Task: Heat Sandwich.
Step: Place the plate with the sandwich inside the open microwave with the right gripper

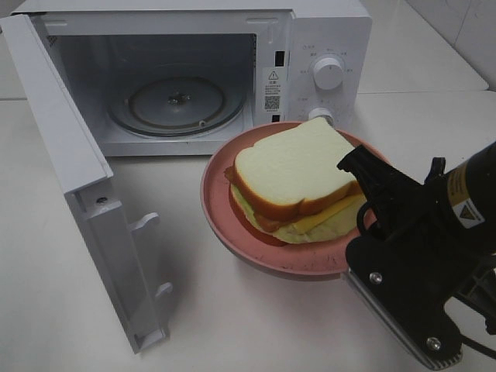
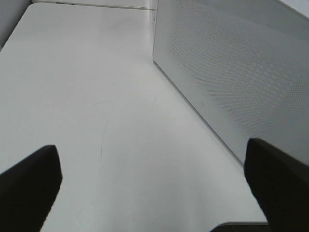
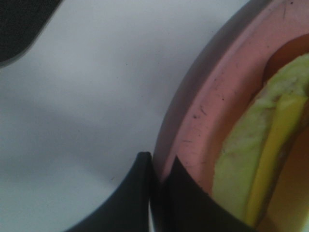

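The sandwich (image 1: 291, 170), white bread with a brown crust and yellow and pale green layers, lies on a round pink plate (image 1: 221, 209). The plate hangs just in front of the open microwave (image 1: 325, 31), partly covering its control panel. My right gripper (image 1: 350, 161) reaches in from the right and is shut on the plate's rim. The right wrist view shows its fingertips (image 3: 157, 166) pinching the pink rim (image 3: 207, 96), with the sandwich's edge (image 3: 270, 159) beside them. My left gripper (image 2: 154, 193) is open and holds nothing. It hovers over the white table, beside the microwave's open door.
The microwave's door (image 1: 62, 155) stands swung wide open to the left, reaching toward the table's front. A glass turntable (image 1: 177, 105) lies inside the cavity. Two knobs (image 1: 328, 72) sit on the panel. White tabletop (image 1: 232, 310) surrounds everything.
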{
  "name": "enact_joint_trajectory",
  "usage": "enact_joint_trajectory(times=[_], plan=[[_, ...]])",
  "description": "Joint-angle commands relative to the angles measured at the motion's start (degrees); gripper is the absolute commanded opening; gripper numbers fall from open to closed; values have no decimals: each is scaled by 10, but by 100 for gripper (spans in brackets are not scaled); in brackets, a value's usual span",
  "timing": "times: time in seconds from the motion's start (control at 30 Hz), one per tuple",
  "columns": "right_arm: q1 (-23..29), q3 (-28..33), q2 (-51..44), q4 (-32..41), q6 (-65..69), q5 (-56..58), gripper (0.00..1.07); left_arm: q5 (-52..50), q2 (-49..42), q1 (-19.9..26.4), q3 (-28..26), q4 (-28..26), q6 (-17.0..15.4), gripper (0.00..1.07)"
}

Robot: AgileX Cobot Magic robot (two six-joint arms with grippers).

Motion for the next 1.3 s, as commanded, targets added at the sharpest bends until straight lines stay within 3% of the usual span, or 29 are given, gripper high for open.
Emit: enact_joint_trajectory(times=[0.03,0.33,0.53,0.8,1.0,1.3], plan=[[-17,2,5,15,-37,-28,0,-7,-10,-3,1,-1,0,98],[-19,-9,54,26,-57,-66,0,-7,-10,-3,1,-1,0,98],[-19,-49,93,85,-116,-67,0,-7,-10,-3,1,-1,0,98],[-19,-104,153,91,-133,-66,0,-7,-10,-3,1,-1,0,98],[-19,-156,203,151,-199,-63,0,-7,-10,-3,1,-1,0,98],[-21,-221,256,164,-227,-58,0,-7,-10,-3,1,-1,0,98]])
